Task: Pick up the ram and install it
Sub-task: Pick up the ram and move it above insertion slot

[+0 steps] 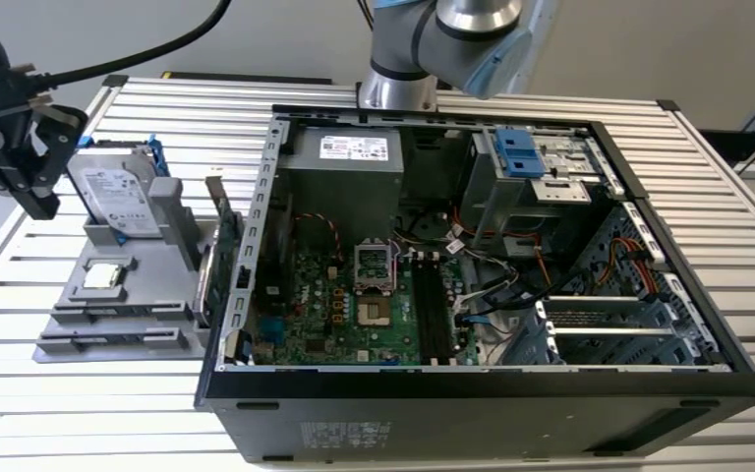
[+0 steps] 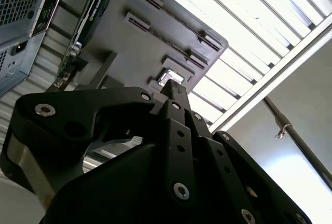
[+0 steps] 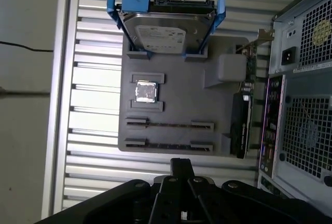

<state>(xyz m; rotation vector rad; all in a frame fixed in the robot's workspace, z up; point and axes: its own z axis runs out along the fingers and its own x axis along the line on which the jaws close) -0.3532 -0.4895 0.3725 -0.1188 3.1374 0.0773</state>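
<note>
The ram is hard to place, perhaps the thin dark edge in a slot of the grey holder (image 3: 176,105), which in the exterior view stands at 9 o'clock from the computer case (image 1: 483,413), so installing seems not yet done, and the gripper (image 3: 182,164) near the holder is closed.

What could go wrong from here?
The ram sits edge-on in a thin slot of the tray, so an off-centre descent could hit it. The claw looks shut, so it could not straddle the stick. Loose cables beside the board slots might snag during insertion.
</note>
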